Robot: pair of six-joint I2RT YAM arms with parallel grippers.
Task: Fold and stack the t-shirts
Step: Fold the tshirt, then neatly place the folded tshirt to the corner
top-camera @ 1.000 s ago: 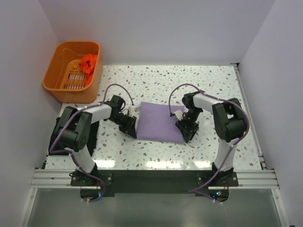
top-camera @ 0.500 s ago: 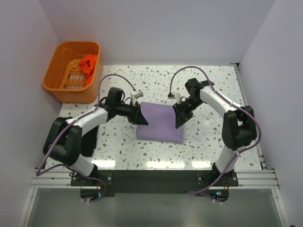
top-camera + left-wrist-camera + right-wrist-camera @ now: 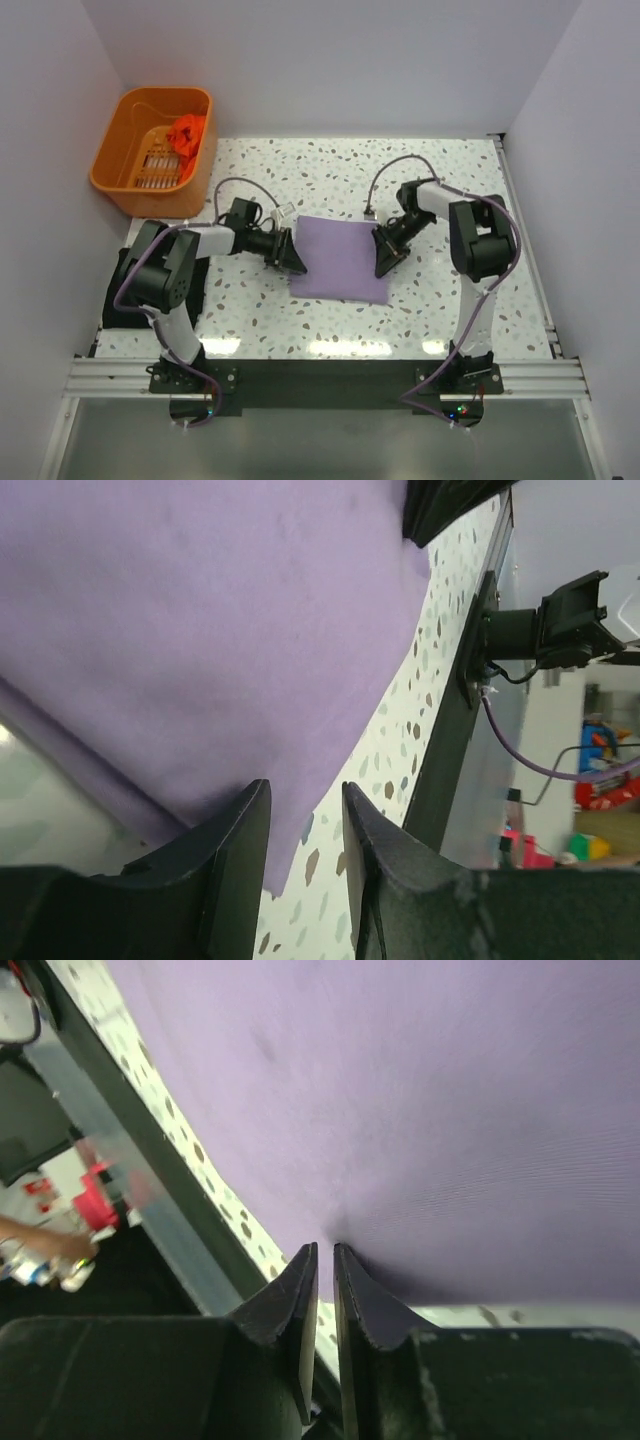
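The lilac-purple t-shirt point(image 3: 338, 258) lies folded into a rectangle at the table's middle. It fills the left wrist view point(image 3: 200, 630) and the right wrist view point(image 3: 400, 1090). My left gripper point(image 3: 291, 254) is at its left edge, open, with the cloth's edge below the fingers point(image 3: 305, 790). My right gripper point(image 3: 385, 257) is at its right edge, the jaws nearly together, moving over the cloth without holding it. The orange-red t-shirt point(image 3: 187, 132) lies bunched in the orange basket point(image 3: 120, 180). A black t-shirt lies at the table's left side, partly hidden under my left arm.
The basket stands at the far left corner, on the speckled table top point(image 3: 330, 165). White walls close in the back and both sides. A black rail point(image 3: 330, 375) runs along the near edge with the arm bases.
Both grippers have moved from the shirt's near corners to the middle of its left and right edges. The shirt has not moved.
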